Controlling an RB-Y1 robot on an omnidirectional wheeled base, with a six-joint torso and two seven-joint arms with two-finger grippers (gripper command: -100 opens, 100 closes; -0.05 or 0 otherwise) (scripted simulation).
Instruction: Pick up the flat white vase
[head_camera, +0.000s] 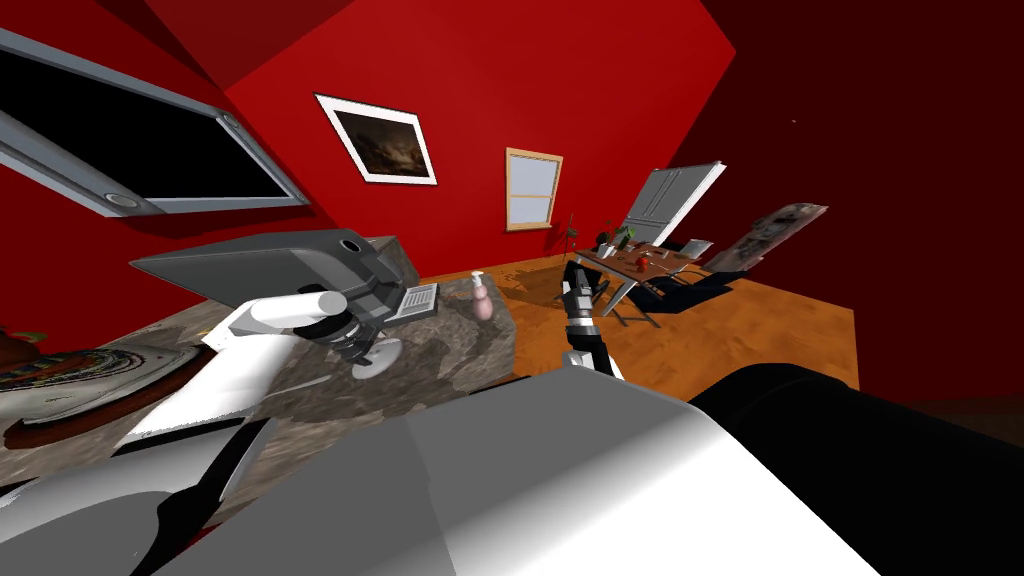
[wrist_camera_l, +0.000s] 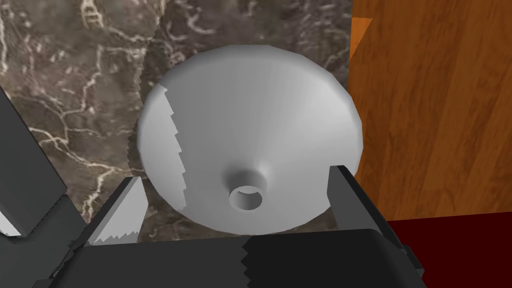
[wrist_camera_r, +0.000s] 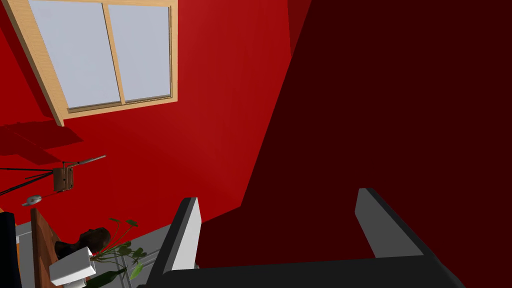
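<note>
- On our left, a grey monitor (head_camera: 250, 265) is standing on the marbled bench (wrist_camera_l: 75, 100), close over our left arm. A careless lift is risking a knock against it.
- The left pincer (wrist_camera_l: 235, 175) is hanging over the flat white vase (wrist_camera_l: 250, 115) with its blades apart, one at each side of the body. As far as we are judging, neither is pressing yet.
- The vase is sitting upright on the bench, near its edge. It is a squat, wide, plain white disc that slopes smoothly up to a short narrow neck with a small round mouth. A jagged shadow is falling across one flank.
- That shape is worrying us. The body is looking nearly as wide as the gap, so a blade may be landing on the shoulder. On so smooth a slope, closing blades could be sliding upward and squeezing the vase out.
- Further right the bench is ending, with the wooden floor (wrist_camera_l: 435, 125) lying below. A sideways shove could be sending the vase over that edge.
- The right pincer (wrist_camera_r: 277, 196) is waiting with blades apart, raised over the floor and well apart from the vase.
</note>
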